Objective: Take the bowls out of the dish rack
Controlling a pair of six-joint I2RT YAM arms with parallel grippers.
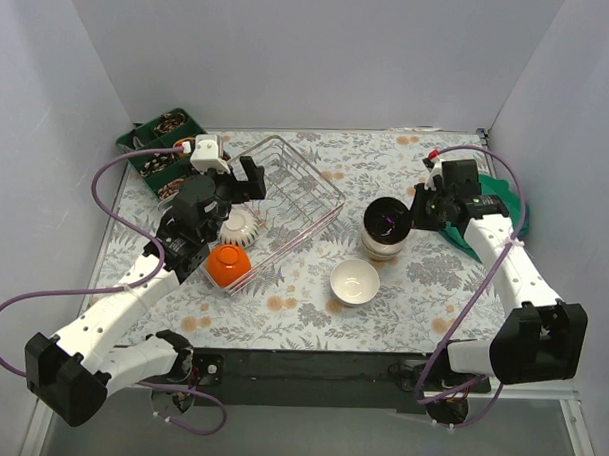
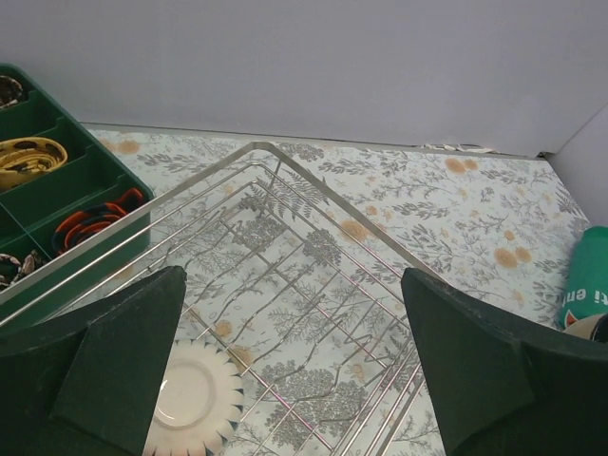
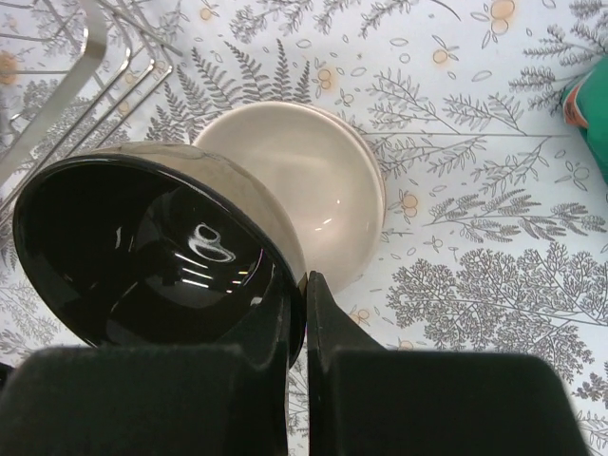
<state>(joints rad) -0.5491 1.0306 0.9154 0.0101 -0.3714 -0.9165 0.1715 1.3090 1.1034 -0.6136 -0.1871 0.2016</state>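
Above dish rack point(image 1: 286, 182), left fingers point(image 2: 123, 370) (wide)

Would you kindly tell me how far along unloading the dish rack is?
Done: a plain white round bowl and a cream bowl stand outside the silver wire dish rack. In hand: the right pincer grips a glossy black bowl over the cream one. Left: an orange bowl and a white fluted bowl in the rack, open left pincer above.
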